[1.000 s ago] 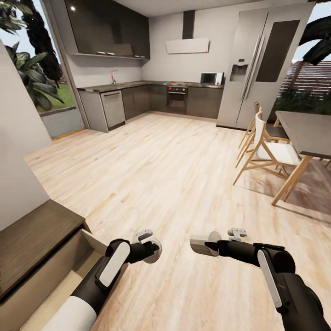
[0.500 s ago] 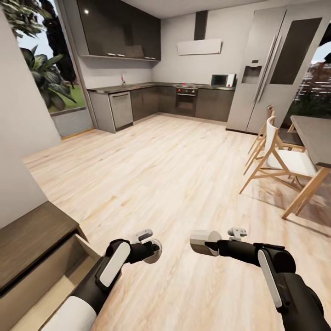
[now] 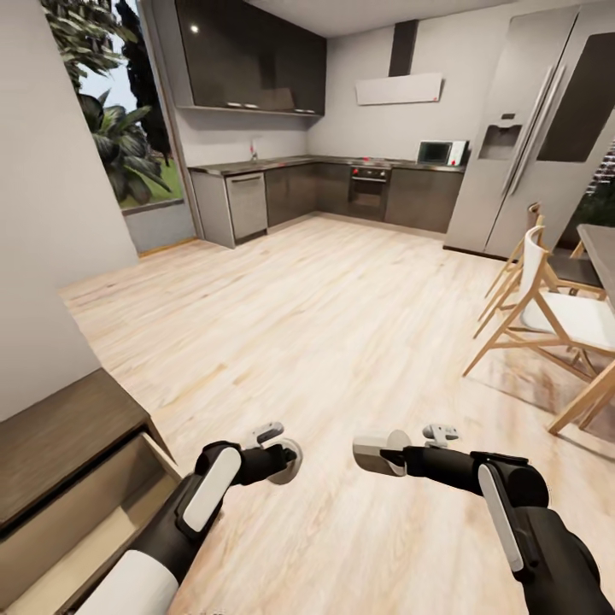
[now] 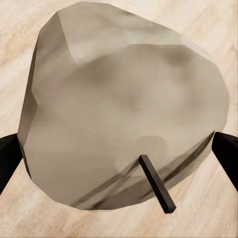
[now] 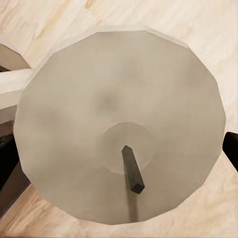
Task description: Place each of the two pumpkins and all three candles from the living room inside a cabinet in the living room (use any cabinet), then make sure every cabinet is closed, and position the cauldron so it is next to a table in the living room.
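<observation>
Whole view has slid right vs 1 s ago: fridge (image 3: 547, 128) and chairs (image 3: 547, 307) pushed toward the frame edge, dining table nearly gone, more wall and window at my left. That's the camera/base turning left, not the room moving. My arms sit in the same spot in the head view, so no arm motion, just the turn.

Left fingers (image 3: 286, 461) are closed around a candle (image 4: 124, 119); wrist cam shows the pale lump with its dark wick sitting between the two black tips. Right fingers (image 3: 376, 453) likewise grip a 2nd candle (image 5: 119, 124), round top and wick facing the cam, one tip visible at each side edge. Both are carried above the floor (image 3: 342, 325).

The cabinet (image 3: 60, 444) is at my lower left, drawer (image 3: 94, 547) pulled out, beige inside showing. Hard to see if anything lies in it from here.

Meaning, as I read it: I'm swinging toward the open drawer to drop both candles in. Turn isn't finished yet, drawer is beside my left arm, not under the fingers. Pumpkins, 3rd candle, cauldron: can't judge them from here. Drawer also needs closing after.
</observation>
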